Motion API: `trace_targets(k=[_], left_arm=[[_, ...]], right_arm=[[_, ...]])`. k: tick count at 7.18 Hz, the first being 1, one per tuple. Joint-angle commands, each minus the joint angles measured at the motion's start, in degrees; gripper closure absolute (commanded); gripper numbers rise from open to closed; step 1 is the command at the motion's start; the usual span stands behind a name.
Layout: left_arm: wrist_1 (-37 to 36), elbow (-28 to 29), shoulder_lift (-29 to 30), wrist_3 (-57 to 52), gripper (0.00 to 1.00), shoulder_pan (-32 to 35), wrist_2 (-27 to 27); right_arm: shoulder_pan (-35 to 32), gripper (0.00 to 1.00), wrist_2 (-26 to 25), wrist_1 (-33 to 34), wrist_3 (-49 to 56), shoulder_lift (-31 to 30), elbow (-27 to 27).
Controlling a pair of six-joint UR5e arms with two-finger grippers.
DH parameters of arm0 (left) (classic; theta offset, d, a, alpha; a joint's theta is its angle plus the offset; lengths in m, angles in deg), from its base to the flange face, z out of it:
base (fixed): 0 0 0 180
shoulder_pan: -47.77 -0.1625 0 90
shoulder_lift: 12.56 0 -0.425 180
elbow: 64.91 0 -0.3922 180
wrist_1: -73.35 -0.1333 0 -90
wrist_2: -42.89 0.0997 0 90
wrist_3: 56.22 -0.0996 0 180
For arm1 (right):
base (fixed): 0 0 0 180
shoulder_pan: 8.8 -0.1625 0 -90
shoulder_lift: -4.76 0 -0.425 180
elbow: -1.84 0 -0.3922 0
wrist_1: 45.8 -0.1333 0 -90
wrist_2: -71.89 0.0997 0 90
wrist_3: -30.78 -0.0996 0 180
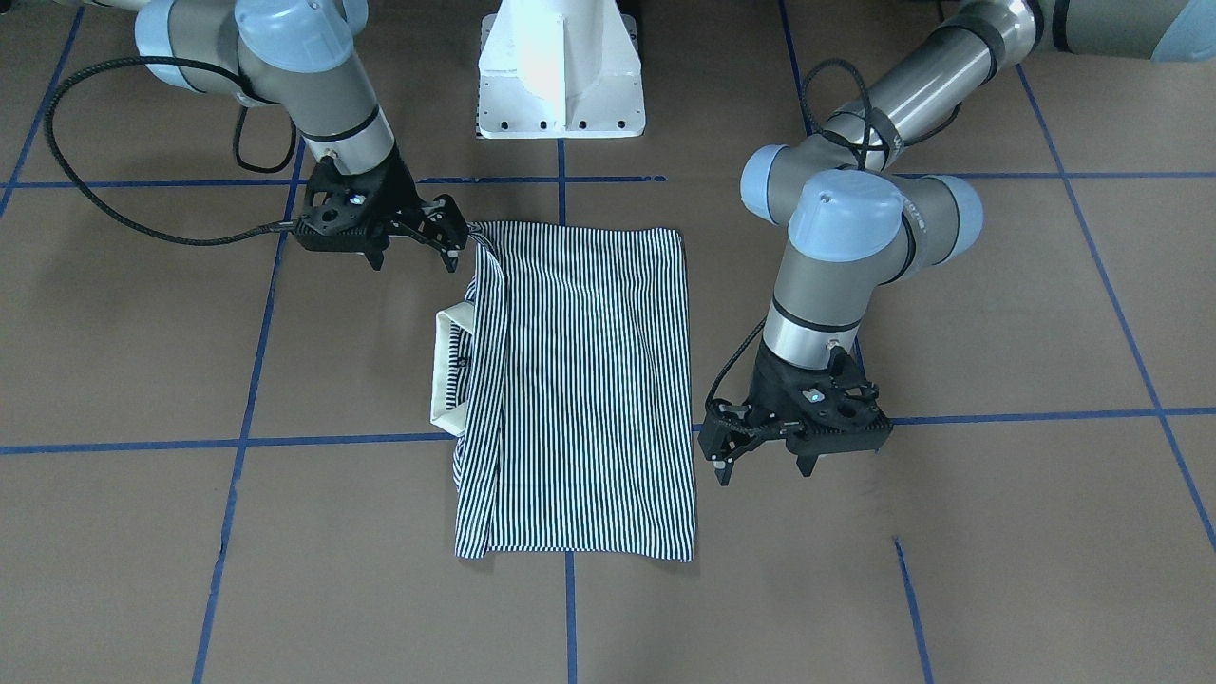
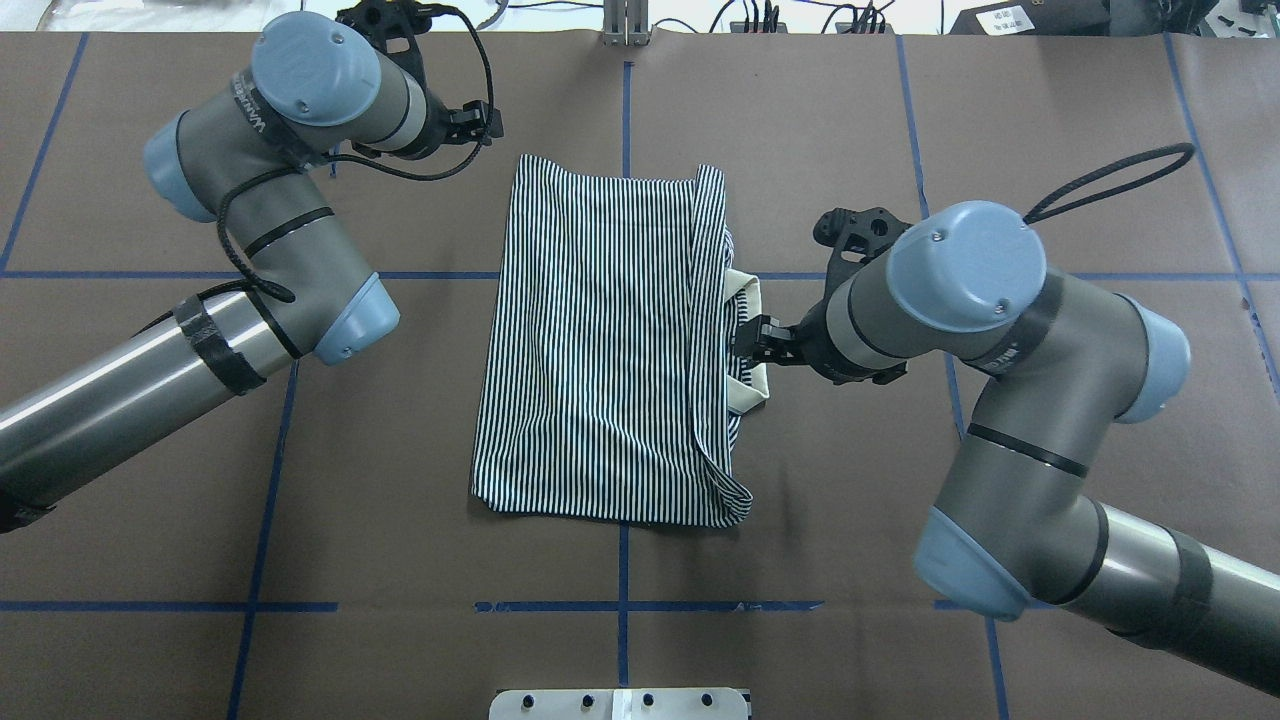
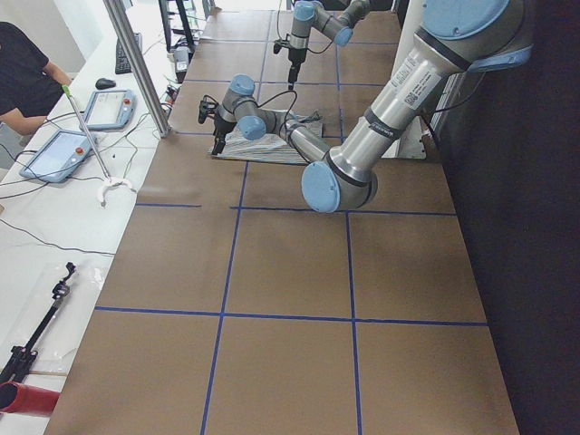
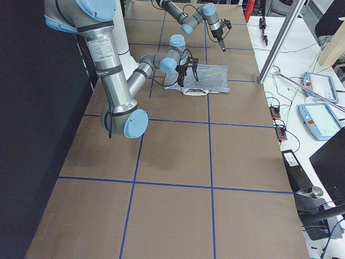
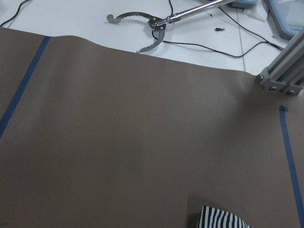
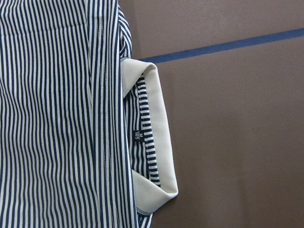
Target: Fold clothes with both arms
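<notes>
Overhead, left to right.

Left pincer (image 1: 765,467): jaws spread, empty. It stands just off the far end of the polo shirt's (image 2: 600,340) left edge. The cloth lies to its right, untouched.

Shirt: flat on the table (image 2: 850,120) between my two arms, folded to a rectangle. Its long side and its stripes run away from me. The collar (image 6: 161,142) pokes out midway along the right edge.

Right pincer (image 1: 416,258): jaws spread, empty, hanging above that right edge near the collar. The shirt lies to its left.

Judgement: the right arm is nearer the collar edge, the left nearer the far corner. No containers seen.
</notes>
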Motion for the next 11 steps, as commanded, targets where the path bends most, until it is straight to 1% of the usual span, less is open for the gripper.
trace_targets(k=[1,2,3,4,5,7,8,11], left_arm=[[-2.4,-11.7,-6.5,-1.1,0.0,-0.1,-2.1],[-2.2,-11.8,-6.7,-1.1,0.0,-0.1,-4.2],[-2.2,-11.8,-6.7,-1.1,0.0,-0.1,-4.3],[-2.2,-11.8,-6.8,-1.1,0.0,-0.1,-4.3],[-2.1,-11.8,-6.8,-1.1,0.0,0.0,-4.3],[-1.8,-11.7,-6.8,-1.1,0.0,-0.1,-4.3],[-1.8,-11.7,-6.7,-1.1,0.0,-0.2,-4.2],[-1.5,-11.7,-6.7,-0.9,0.0,-0.2,-4.3]], right_arm=[[4.0,0.0,-5.0,3.7,1.2,8.2,8.7],[5.6,0.0,-5.3,7.3,1.2,11.0,11.0],[6.9,0.0,-4.9,9.8,1.4,11.7,11.3],[7.7,0.0,-4.6,9.9,1.6,11.7,12.8],[8.6,0.0,-4.6,11.8,3.2,11.8,13.4],[8.8,0.0,-4.1,13.5,5.2,11.9,14.7],[8.8,0.0,-3.0,15.1,7.0,11.8,14.6],[8.8,0.0,-2.7,15.9,7.2,11.3,14.8]])
